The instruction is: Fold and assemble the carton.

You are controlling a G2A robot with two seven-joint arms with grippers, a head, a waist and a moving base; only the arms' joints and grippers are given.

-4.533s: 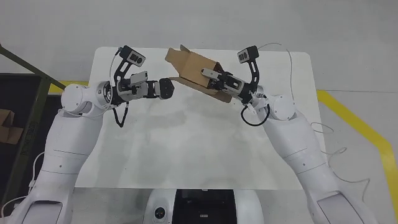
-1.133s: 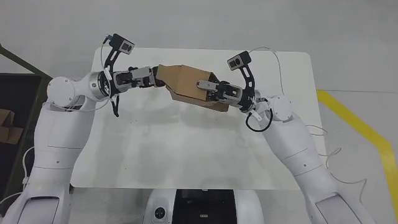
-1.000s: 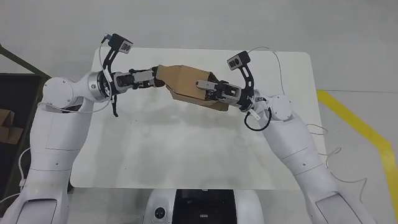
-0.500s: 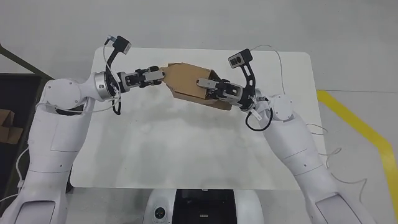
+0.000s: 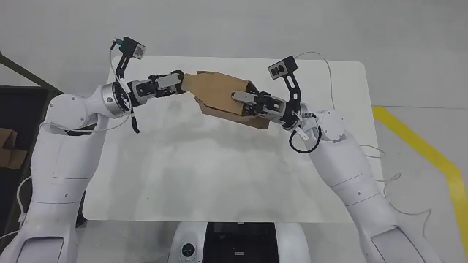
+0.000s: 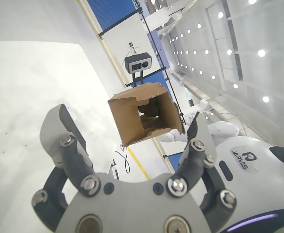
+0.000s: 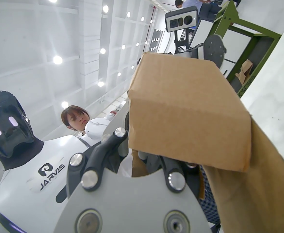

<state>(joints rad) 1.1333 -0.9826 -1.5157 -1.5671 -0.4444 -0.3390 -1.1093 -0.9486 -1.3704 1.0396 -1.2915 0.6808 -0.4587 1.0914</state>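
The carton [image 5: 219,93] is clamped at one wall by the right gripper [image 5: 243,99]; the left gripper [image 6: 129,112] is held spread apart, facing its open end.

— Where does the top camera look from?
— From overhead, straight down on the table [image 5: 219,183], far enough off to take in its whole width.
— And the wrist cameras?
— Each sits just behind its own pincer, facing out between its jaws. Ahead of the left pincer [image 6: 131,117] the box [image 6: 126,122] stands off; at the right pincer [image 7: 148,151] it is right up close. All three views share that box.
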